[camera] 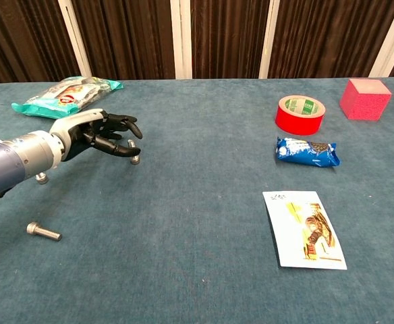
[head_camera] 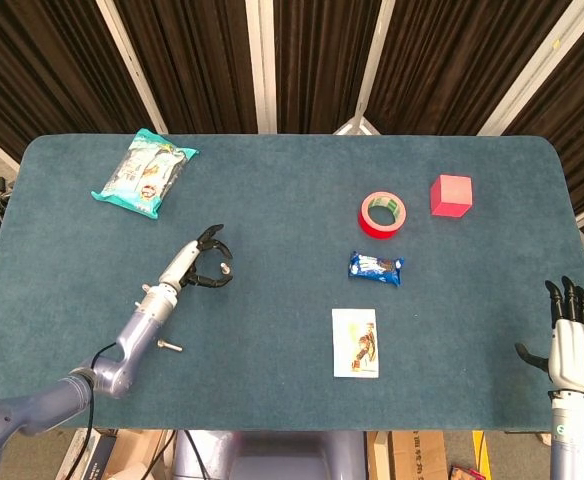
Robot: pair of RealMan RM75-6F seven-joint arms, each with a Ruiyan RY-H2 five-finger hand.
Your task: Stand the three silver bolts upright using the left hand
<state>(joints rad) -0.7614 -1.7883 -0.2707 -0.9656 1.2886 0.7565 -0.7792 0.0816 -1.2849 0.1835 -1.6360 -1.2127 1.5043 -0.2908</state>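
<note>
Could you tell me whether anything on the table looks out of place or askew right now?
One silver bolt lies flat on its side near the table's front left edge, while the bolt by the left hand stands upright. Nothing else looks spilled or damaged.

Three silver bolts (camera: 135, 156) (camera: 42, 231) (camera: 42, 178), two snack packs (camera: 67, 95) (camera: 307, 152), one tape roll (camera: 300, 113).
</note>
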